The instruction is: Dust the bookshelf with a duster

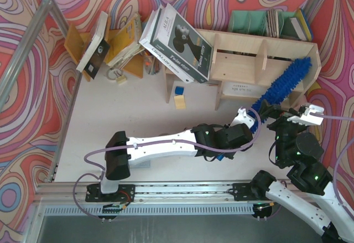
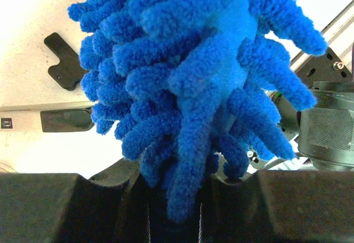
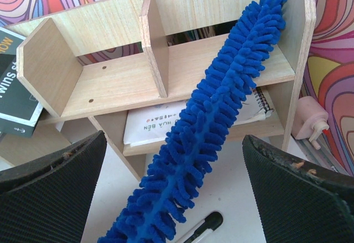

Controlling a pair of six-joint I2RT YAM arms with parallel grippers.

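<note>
Left gripper (image 1: 251,115) is clamped on the handle end of the duster (image 1: 283,82), right of centre in the top view. The fluffy head slants up-right, its tip in the right-hand bay of the bookshelf (image 1: 238,35) upper tier, by the end panel. Right gripper (image 1: 290,115) jaws are spread wide and hold nothing, just beside the duster's lower end. Large books (image 1: 177,44) lean on the shelf's left end. A notebook (image 3: 166,124) lies in the lower tier, and a green file holder (image 1: 249,20) stands behind.

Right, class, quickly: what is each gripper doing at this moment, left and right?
Left gripper: closed on the duster.
Right gripper: open, holding nothing.
</note>
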